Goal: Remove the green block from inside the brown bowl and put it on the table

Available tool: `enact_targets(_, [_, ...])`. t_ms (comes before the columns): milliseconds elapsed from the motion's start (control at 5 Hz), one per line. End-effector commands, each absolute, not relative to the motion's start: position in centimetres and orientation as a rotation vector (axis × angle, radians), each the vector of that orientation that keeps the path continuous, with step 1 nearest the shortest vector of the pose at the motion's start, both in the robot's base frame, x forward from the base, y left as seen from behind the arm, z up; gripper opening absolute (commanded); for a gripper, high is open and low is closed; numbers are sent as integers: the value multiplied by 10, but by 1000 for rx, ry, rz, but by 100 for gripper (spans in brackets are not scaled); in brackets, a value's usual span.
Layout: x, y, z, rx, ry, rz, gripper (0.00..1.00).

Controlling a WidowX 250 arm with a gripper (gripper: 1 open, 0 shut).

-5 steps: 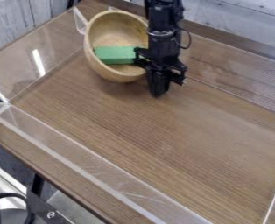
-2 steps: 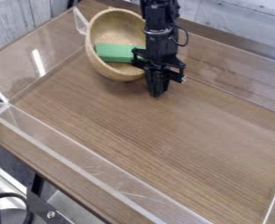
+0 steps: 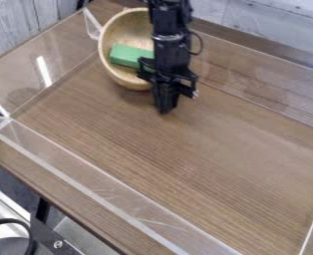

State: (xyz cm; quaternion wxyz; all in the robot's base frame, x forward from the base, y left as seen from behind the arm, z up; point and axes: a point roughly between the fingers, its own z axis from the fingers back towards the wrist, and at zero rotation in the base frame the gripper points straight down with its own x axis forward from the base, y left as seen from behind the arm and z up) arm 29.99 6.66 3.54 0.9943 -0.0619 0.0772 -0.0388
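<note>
The brown bowl (image 3: 117, 77) stands at the far left-centre of the table (image 3: 212, 159). The green block (image 3: 124, 54) lies inside it, leaning on the inner wall, with its right end hidden behind the arm. My gripper (image 3: 166, 103) points almost straight down at the bowl's near right rim. Its dark fingers (image 3: 164, 94) are shut and overlap the bowl's outer wall. Whether the rim is pinched between them I cannot tell. The block is not in the gripper.
Low clear acrylic walls (image 3: 66, 164) edge the table on the near left and along the back. The bowl sits close to the back left wall. Bare wood-grain tabletop stretches in front of and to the right of the gripper.
My gripper has shifted left and slightly toward the front, from just right of the bowl to over its near right rim. The bowl and block look nudged slightly back.
</note>
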Motion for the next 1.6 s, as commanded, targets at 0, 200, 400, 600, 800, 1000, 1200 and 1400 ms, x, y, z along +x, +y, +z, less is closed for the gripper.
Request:
enact_targets(0, [306,56,63,-108,45,-101,0])
enact_targets(200, [301,49,78,-110,-9,-102,0])
enact_targets(400, [299,28,104,-114,-30,-134,0])
enact_targets(600, [308,-6,117,-114,-24,-190,100])
enact_targets(800, [321,-49,123,-115,-20,-242,0])
enact_targets(1000, [321,-2,126,-97,-47,-208,0])
enact_targets(1200, [323,46,131,-86,-78,-162,0])
enact_targets(1400, [315,5,128,-71,-61,-224,0])
